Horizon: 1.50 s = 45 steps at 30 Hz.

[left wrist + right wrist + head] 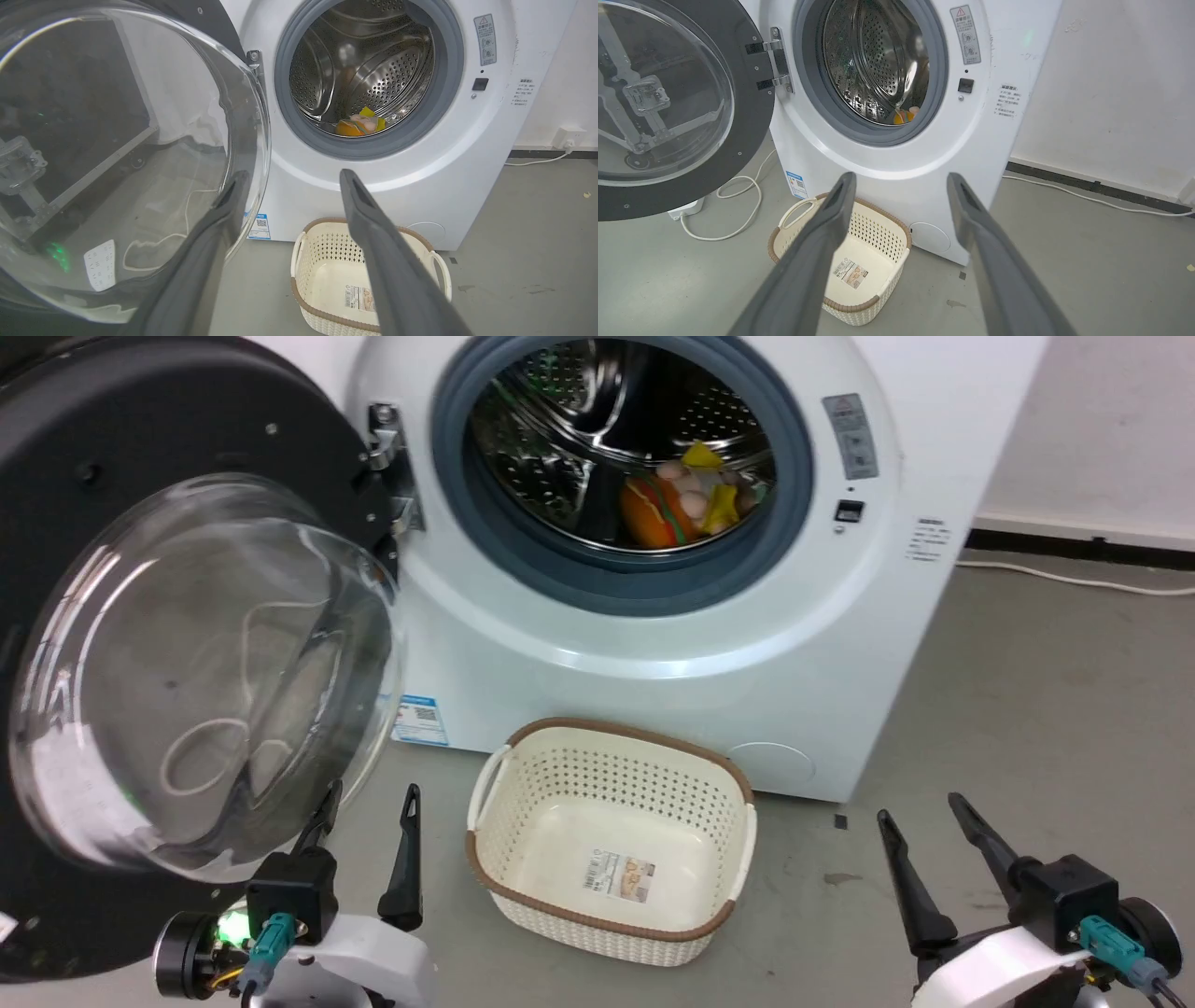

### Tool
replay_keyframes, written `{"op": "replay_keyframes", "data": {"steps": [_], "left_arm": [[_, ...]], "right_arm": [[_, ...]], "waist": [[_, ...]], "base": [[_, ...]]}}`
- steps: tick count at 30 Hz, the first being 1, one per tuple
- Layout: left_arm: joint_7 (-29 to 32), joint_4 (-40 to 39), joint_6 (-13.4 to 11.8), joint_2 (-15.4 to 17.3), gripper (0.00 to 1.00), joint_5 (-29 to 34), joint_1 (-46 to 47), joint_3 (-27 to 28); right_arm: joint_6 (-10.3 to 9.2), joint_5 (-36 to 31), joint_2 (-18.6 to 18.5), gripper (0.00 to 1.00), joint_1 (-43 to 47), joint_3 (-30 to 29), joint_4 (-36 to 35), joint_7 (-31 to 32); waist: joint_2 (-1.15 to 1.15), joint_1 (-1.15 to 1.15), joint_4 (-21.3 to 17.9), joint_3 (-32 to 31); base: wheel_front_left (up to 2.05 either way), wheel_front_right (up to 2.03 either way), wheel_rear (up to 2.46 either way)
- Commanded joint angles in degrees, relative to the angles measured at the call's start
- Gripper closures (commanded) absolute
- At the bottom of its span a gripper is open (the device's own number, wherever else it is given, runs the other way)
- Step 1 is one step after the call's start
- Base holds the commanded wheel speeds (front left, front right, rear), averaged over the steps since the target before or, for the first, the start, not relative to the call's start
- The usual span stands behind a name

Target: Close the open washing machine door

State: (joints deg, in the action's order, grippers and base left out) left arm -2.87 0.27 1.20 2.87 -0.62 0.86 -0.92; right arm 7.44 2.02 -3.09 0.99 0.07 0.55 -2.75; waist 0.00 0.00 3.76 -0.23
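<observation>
The washing machine [653,644] fills the far middle. A few bright toys [691,499] lie low in its steel drum. The washing machine door [140,644] hangs wide open on the left, held by a hinge [387,457] at the left edge of the round opening. Its black rim runs off the left edge of the head view, and its clear glass bowl bulges toward the near side. A pale basket [611,840] stands on the grey floor [1027,709] just in front of the machine, between the two claws. Right of the machine and basket, the floor lies open as far as the wall [1102,429], with a white cable [1074,581] along its foot.

The left claw [372,798] sits near and low, its fingers apart with nothing between them. Its left finger [196,261] crosses the lower right edge of the door's glass bowl; whether it touches, I cannot tell. Its right finger stands between door and basket. The right claw [920,807], fingers likewise apart, is over bare floor at the near right, well apart from the door.
</observation>
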Motion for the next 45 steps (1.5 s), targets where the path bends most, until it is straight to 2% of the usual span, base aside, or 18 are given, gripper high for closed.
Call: {"op": "replay_keyframes", "data": {"steps": [1,10,29,40,41,45], "left_arm": [[-0.6,-0.1,0.3,0.0,0.0,-0.3,-0.2,0.0],[-1.6,-0.2,0.8,0.0,0.0,-0.4,-0.7,-0.1],[-3.9,-3.1,0.1,0.0,0.0,-1.7,-2.9,1.4],[-5.5,-3.2,0.8,0.0,0.0,-2.0,-3.2,1.1],[-5.8,-3.1,1.2,0.0,1.0,-2.4,-3.0,1.4],[-6.3,-4.0,1.9,0.0,1.0,-3.8,-2.5,1.9]], "right_arm": [[0.01,0.1,0.0,0.0,0.7,0.1,0.1,-0.7],[0.01,0.3,0.1,0.0,0.9,0.9,0.7,-1.8],[0.02,0.4,-0.3,0.0,-2.3,4.9,4.2,-4.0],[0.03,0.6,-0.3,0.0,-1.8,5.7,4.9,-5.6],[0.03,0.6,-0.3,0.0,-1.6,5.8,4.9,-6.0],[0.03,0.5,-0.3,0.0,-1.4,5.7,4.9,-6.4]], "waist": [[0.0,0.0,0.6,-0.1],[0.0,0.0,4.7,-0.5],[0.0,0.0,10.1,0.7],[0.0,0.0,13.1,0.7],[0.0,0.0,13.8,0.8],[0.0,0.0,14.8,1.2]], "base": [[0.0,0.0,0.0],[0.0,0.0,0.0],[0.0,0.0,0.0],[0.0,0.0,0.0],[0.0,0.0,0.0],[0.0,0.0,0.0]]}}
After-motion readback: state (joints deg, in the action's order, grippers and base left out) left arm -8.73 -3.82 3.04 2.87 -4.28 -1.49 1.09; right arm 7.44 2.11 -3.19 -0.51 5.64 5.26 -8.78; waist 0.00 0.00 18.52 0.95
